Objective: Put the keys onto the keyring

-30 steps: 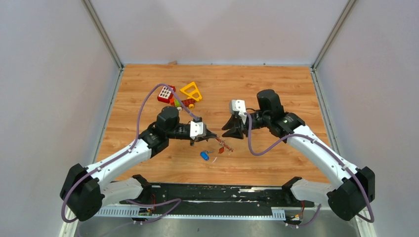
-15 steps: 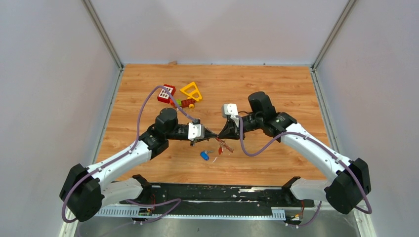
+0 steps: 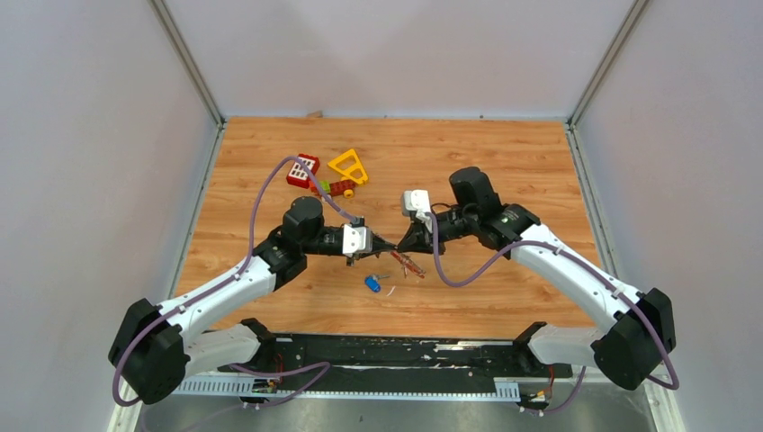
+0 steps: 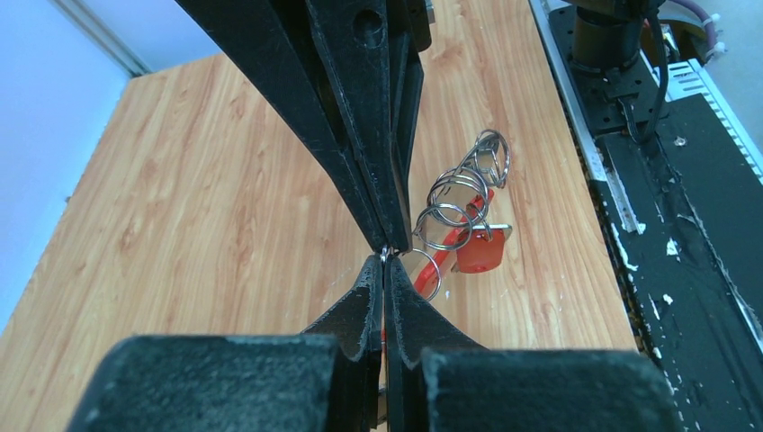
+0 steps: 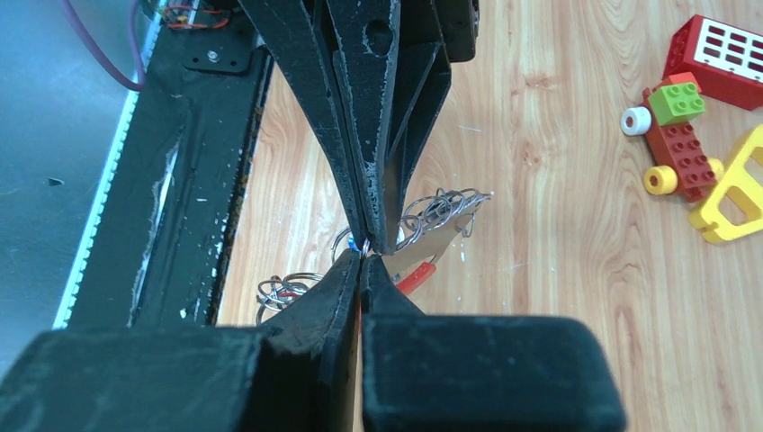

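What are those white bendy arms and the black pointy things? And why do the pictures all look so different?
These are two robot arms bolted to a wooden table. One camera looks down from above. The other two ride on the arms' wrists, so they see the black fingers up close. Each arm ends in a pincer called an end effector. The left end effector and the right end effector meet tip to tip. Both are shut and seem to pinch a silver loop of the keyring. A blue key lies loose on the table nearby. Toy blocks and a yellow triangle frame sit farther back.
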You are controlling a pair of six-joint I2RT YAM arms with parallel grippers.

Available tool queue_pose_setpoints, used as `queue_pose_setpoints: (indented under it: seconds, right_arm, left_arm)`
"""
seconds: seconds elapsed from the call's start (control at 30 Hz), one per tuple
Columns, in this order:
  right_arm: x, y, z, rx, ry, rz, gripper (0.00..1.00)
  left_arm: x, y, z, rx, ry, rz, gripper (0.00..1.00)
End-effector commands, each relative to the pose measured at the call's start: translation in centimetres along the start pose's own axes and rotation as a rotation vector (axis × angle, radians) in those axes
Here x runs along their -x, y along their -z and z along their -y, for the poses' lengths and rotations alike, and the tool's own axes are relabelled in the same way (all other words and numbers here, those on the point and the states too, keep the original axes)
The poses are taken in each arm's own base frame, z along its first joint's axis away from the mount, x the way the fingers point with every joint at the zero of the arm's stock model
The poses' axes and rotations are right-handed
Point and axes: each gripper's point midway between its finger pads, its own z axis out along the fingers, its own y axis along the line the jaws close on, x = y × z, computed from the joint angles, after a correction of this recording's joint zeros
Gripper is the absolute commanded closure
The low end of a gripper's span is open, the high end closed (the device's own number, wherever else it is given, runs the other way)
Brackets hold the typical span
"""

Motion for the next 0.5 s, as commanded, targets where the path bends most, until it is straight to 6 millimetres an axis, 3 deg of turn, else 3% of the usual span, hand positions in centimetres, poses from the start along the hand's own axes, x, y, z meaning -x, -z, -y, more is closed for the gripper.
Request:
queue_pose_setpoints:
  seconds: [0.0,0.27,0.47]
  right_arm:
    - [2.32,0.92,1.33,-0.096,0.141,-0.049,1.00]
    - [2.37,0.43,1.02,-0.119,0.187,-0.159,1.00]
    - [2.30,0.26,1.10,-0.130,0.198,-0.200,1.00]
  left_arm:
    - [1.65,0.12,0.15,-0.023,-0.087,0.038,0.97]
    - [1.12,0.07,-0.08,-0.025,-0.110,0.013,0.79]
    - [1.36,0.05,-0.53,-0.014,-0.134,0.011,0.55]
